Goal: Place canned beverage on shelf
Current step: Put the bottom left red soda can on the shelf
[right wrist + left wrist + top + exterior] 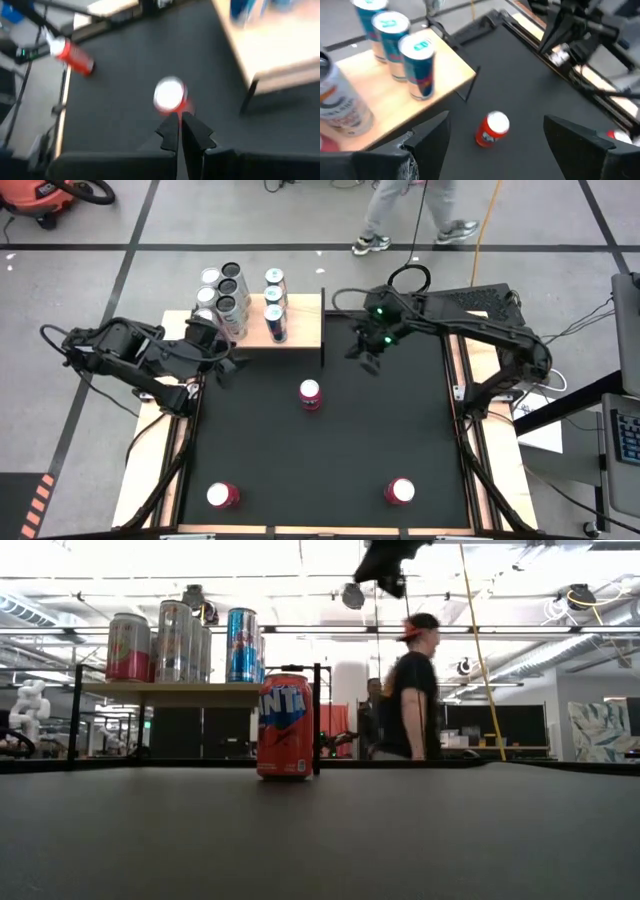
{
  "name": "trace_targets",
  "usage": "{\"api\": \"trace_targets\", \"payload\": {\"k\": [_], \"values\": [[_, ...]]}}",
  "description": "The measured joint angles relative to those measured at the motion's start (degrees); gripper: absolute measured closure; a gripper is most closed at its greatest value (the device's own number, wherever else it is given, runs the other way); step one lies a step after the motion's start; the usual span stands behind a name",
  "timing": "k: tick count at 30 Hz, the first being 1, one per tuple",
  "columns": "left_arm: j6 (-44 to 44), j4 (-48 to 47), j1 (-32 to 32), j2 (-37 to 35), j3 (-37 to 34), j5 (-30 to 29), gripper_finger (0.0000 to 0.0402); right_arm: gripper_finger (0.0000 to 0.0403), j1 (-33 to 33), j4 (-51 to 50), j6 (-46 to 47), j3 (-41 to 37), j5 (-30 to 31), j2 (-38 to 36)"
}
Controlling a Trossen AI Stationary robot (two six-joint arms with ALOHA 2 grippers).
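The left claw point(222, 365) is held wide open and empty just beside the shelf point(305, 325), so that the orange can point(310, 394) ahead of it on the tabletop point(330, 470) can be taken. The right claw point(368, 360) is raised nearby, its fingers pressed together on nothing. Several cans are already stood on the shelf. The can's label is shown in the low view and the left wrist view; two further cans near the tabletop's front edge appear together only in the high view.

- The desk point(400, 430) is covered by a black mat; three red cans point(310, 394) are stood on it.
- Several cans point(275, 300) are carried upright by the shelf point(305, 325).
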Motion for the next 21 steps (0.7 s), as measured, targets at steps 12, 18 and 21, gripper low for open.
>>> {"api": "trace_targets", "payload": {"k": [12,18,21], "values": [[-1.94,11.6,-5.33,0.13,-13.59,10.62,0.0081,0.0403,6.85,-22.98,3.0,0.0,0.15,-3.3],[-7.35,21.55,-9.62,1.56,-17.51,12.12,0.0081,0.0403,8.6,-25.22,0.55,-0.01,0.26,-3.28],[-7.82,22.9,-11.7,3.5,-17.53,16.29,0.0082,0.0403,9.01,-25.44,-0.87,-0.02,0.26,-3.27]]}}
